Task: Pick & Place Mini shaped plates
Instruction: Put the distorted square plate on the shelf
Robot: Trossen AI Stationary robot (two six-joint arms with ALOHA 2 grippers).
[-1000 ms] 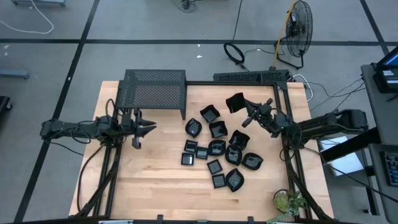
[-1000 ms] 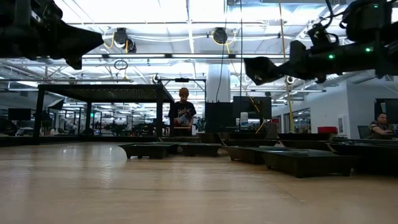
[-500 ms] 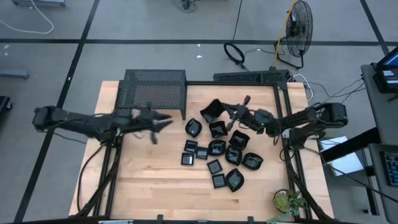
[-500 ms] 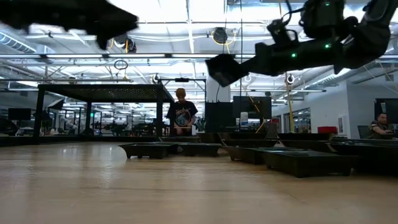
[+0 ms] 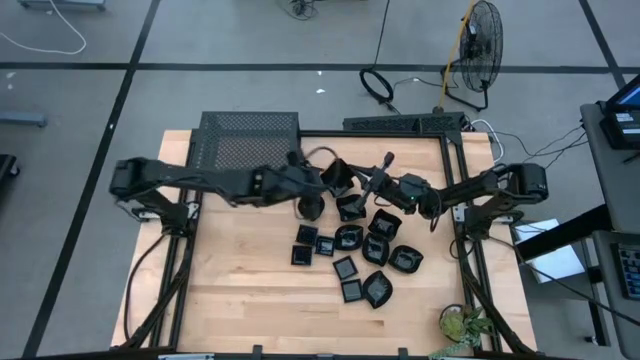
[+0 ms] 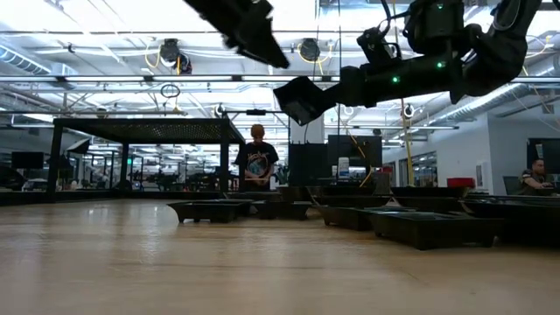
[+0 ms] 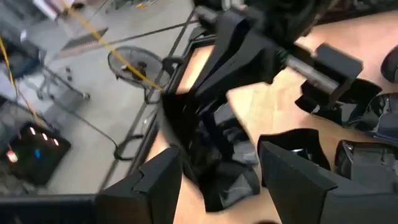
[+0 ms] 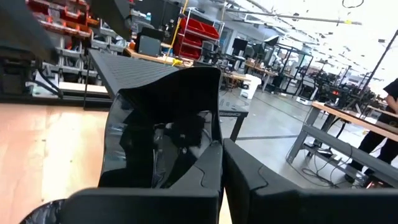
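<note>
right gripper (image 8: 221, 177) holds plate (image 8: 165, 124) tilted on edge.

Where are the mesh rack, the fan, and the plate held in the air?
mesh rack (image 5: 250, 140), high view, its top.
fan (image 5: 484, 35), high view, its cage.
held plate (image 6: 300, 98), low view, its side wall.

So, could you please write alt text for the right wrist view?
The right gripper holds a glossy black square plate upright between its shut fingers. Behind it stands the black mesh rack on the wooden table, with a workshop beyond.
</note>
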